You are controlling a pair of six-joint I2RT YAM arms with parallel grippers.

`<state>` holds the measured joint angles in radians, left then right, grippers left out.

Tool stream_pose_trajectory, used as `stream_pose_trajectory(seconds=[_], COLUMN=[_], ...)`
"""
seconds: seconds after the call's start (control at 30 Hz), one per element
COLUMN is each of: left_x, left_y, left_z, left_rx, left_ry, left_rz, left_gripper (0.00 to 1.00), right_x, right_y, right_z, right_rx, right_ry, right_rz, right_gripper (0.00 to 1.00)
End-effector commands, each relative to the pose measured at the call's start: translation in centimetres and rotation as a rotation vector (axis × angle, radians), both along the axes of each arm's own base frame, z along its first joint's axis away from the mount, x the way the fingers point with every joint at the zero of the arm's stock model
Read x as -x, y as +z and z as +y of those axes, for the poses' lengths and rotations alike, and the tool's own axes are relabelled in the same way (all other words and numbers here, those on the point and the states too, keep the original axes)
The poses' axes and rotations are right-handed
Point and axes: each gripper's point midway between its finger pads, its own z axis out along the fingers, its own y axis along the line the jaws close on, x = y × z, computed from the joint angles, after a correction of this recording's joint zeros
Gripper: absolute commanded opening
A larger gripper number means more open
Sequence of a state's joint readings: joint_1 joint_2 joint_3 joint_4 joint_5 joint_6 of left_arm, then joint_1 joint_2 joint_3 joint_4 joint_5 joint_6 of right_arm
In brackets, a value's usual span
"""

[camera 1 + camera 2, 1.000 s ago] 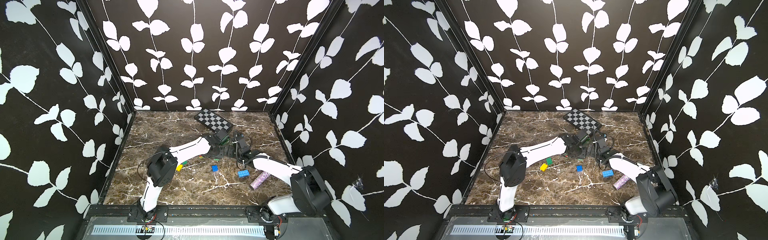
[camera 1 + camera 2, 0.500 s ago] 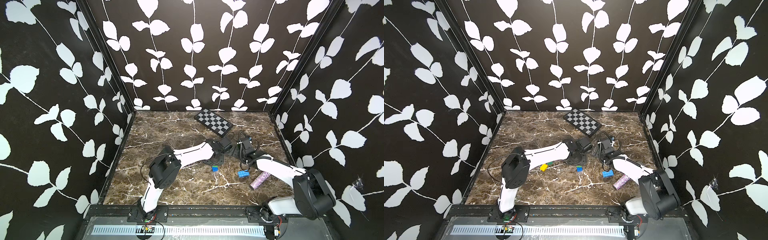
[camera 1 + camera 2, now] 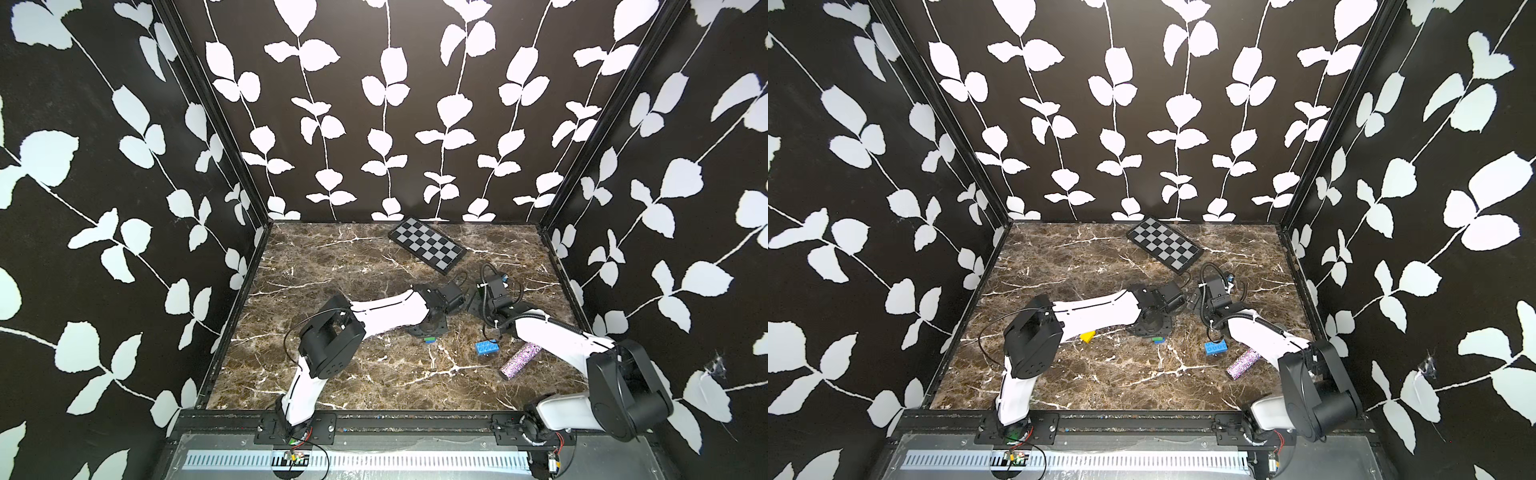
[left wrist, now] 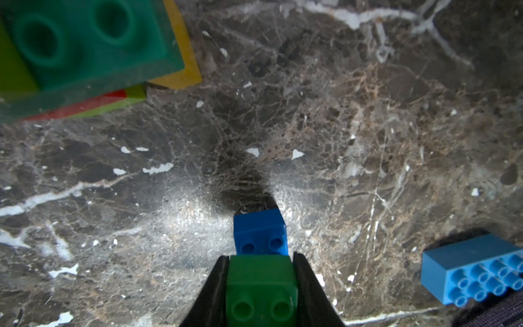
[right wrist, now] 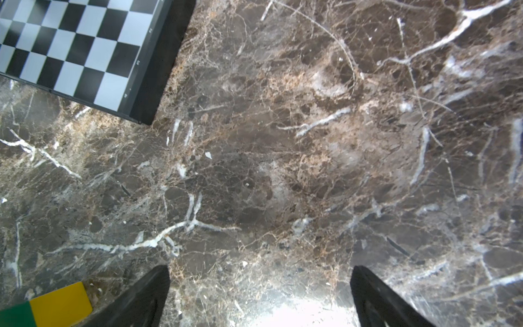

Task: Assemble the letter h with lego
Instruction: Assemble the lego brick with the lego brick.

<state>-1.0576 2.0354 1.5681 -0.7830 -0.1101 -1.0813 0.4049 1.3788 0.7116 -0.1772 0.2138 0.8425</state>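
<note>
Lego green brick [image 4: 261,288], with a separate blue brick [image 4: 260,232] on the table beneath it, is clamped between the fingers of my left gripper [image 4: 259,256], closed narrow on its two sides, low over the table [image 3: 332,257]. In both top views the pair [image 3: 429,339] [image 3: 1158,340] peeks out from under my left wrist, near the table's middle.

Close by, a pale blue brick [image 4: 475,274] of eight studs lies studs up, apart from the pair and between it and a glittery purple cylinder [image 3: 520,360]. On the pair's other side sits a cluster: a dark green brick [image 4: 93,42] over a yellow brick [image 4: 185,68], a red brick [image 4: 85,105] and a lime brick [image 4: 135,92]. My left arm [image 3: 386,313] covers most of it from above.

My right gripper [image 5: 260,271] hangs wide open, holding nothing, over bare marble near a corner of a black-and-grey checkered board [image 5: 79,51]. The tabletop is dark brown marble veined white. Black walls [image 3: 374,104] printed with white leaves enclose it on three sides.
</note>
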Motion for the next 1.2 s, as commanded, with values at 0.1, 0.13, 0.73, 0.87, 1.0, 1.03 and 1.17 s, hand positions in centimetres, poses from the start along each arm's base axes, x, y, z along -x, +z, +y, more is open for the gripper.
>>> stream_pose_trajectory(seconds=[0.1, 0.13, 0.73, 0.87, 1.0, 1.03, 1.17], left_x=[-0.1, 0.1, 0.1, 0.7, 1.3, 1.4, 1.2], left_y=[-1.6, -1.8, -2.9, -4.3, -5.3, -5.2, -4.5], left_z=[-0.2, -0.2, -1.5, -1.2, -1.1, -1.1, -0.7], left_rx=[-0.004, -0.009, -0.073, -0.128, -0.165, -0.168, -0.169], left_ry=[0.018, 0.014, -0.115, -0.17, -0.242, -0.26, -0.307], left_rz=[0.008, 0.017, 0.009, 0.032, 0.032, 0.025, -0.016], left_gripper=[0.2, 0.2, 0.23, 0.23, 0.21, 0.2, 0.17], right_x=[0.0, 0.0, -0.1, -0.1, -0.1, -0.2, -0.2], right_y=[0.2, 0.1, 0.1, 0.1, 0.1, 0.1, 0.0], right_z=[0.0, 0.0, 0.2, 0.2, 0.1, 0.1, 0.2], right_rx=[-0.029, -0.029, -0.055, -0.061, -0.063, -0.064, -0.07], right_ry=[-0.01, -0.009, -0.003, -0.001, -0.003, -0.004, 0.001], right_rz=[-0.006, -0.005, -0.002, -0.002, 0.0, 0.0, 0.001], right_gripper=[0.99, 0.99, 0.99, 0.99, 0.99, 0.99, 0.99])
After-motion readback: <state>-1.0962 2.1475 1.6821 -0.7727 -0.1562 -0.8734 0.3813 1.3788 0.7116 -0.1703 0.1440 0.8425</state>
